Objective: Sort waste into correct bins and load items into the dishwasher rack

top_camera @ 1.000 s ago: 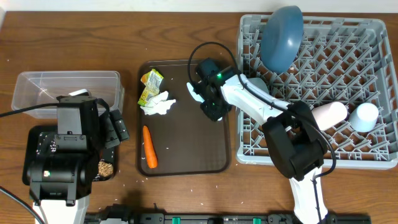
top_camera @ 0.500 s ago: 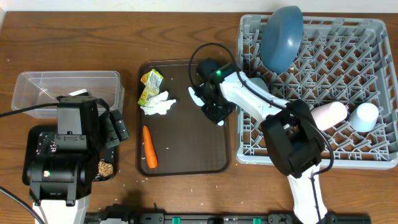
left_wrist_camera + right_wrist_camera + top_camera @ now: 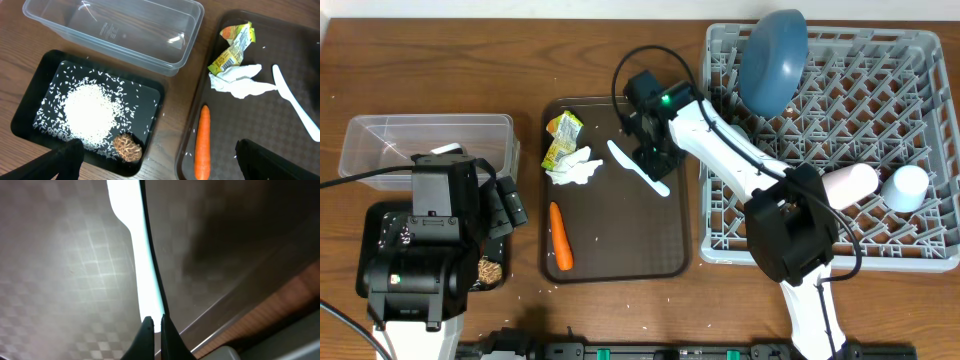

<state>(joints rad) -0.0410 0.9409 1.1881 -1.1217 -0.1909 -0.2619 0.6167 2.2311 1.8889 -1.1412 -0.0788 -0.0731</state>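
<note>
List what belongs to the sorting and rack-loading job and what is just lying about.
Job: orange carrot, crumpled white tissue, yellow-green printed wrapper, pale blue plastic utensil, dark blue plate, pink cup, light blue cup, grey plastic rack, clear plastic box, shallow black tray.
Lying about: dark brown serving tray, wooden table.

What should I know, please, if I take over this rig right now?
Left gripper: open, holding nothing, above the black tray.
Right gripper: shut on nothing, just above the light blue utensil, low over the serving tray.
Done: blue plate, pink cup and light blue cup in the rack; white rice and a small brown lump in the black tray.
Left: rack the utensil; bin the carrot, tissue and wrapper. Clear box looks empty. Bowl and chopsticks not visible.
</note>
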